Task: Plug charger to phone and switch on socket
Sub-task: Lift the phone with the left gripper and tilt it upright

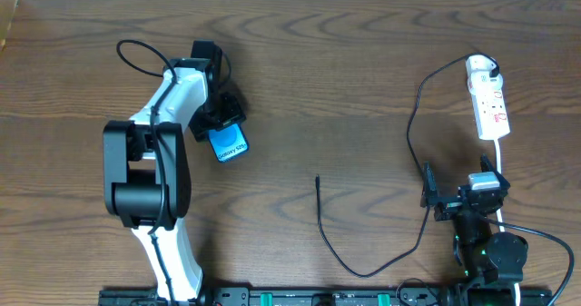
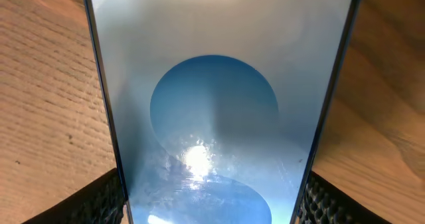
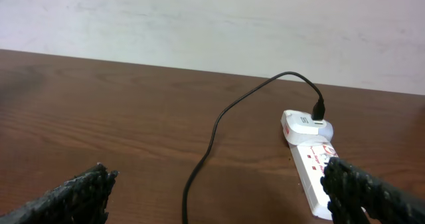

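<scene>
The phone, blue-screened, is held at centre left. My left gripper is shut on the phone, its near end sticking out free; in the left wrist view the phone fills the space between both fingers. The charger, a thin black cable, runs from the white plug at the socket's far end down and around to its free plug at table centre. The socket, a white power strip, lies at the right. My right gripper is open and empty, near the socket's front end.
The wooden table's far edge meets a white wall. The socket's white lead runs toward the right arm's base. A black rail lines the front edge.
</scene>
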Controlling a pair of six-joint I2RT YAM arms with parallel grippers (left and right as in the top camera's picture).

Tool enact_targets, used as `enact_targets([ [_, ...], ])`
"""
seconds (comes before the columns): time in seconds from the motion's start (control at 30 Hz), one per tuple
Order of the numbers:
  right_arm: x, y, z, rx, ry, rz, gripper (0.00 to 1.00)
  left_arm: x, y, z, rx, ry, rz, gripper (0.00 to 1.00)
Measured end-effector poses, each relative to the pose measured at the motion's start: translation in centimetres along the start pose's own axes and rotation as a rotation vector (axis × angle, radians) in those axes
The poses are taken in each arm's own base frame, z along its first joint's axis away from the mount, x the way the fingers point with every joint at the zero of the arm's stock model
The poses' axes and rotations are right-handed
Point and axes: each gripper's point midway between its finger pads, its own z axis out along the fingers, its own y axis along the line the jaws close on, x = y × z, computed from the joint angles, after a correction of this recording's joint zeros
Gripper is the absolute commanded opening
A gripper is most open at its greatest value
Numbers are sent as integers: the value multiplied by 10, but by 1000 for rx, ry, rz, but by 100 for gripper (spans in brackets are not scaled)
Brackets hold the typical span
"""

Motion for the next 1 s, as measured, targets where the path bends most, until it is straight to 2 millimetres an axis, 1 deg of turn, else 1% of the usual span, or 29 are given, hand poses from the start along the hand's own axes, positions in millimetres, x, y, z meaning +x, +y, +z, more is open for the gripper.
enact_targets([
  [0.17,0,0,0,0,0,0,99,-1,-11,-21,68,-25,3,7],
  [0.2,0,0,0,0,0,0,99,0,-12,-23,74,-26,4,7],
  [0.23,0,0,0,0,0,0,99,0,-16,-31,104,-32,6,8],
  [0.3,0,0,0,0,0,0,99,2,-22,-38,142,-32,9,7],
  [0.47,0,0,0,0,0,0,99,9,-38,-51,239,-4,10,7],
  [0.57,0,0,0,0,0,0,99,13,-53,-56,329,27,1,7],
  [0.6,0,0,0,0,0,0,99,14,-61,-59,374,38,-2,7],
  [0.73,0,0,0,0,0,0,99,20,-84,-70,509,105,-51,8],
  [0.9,0,0,0,0,0,0,99,28,-108,-88,660,198,-111,7],
  [1.0,0,0,0,0,0,0,99,34,-118,-98,731,263,-143,8],
])
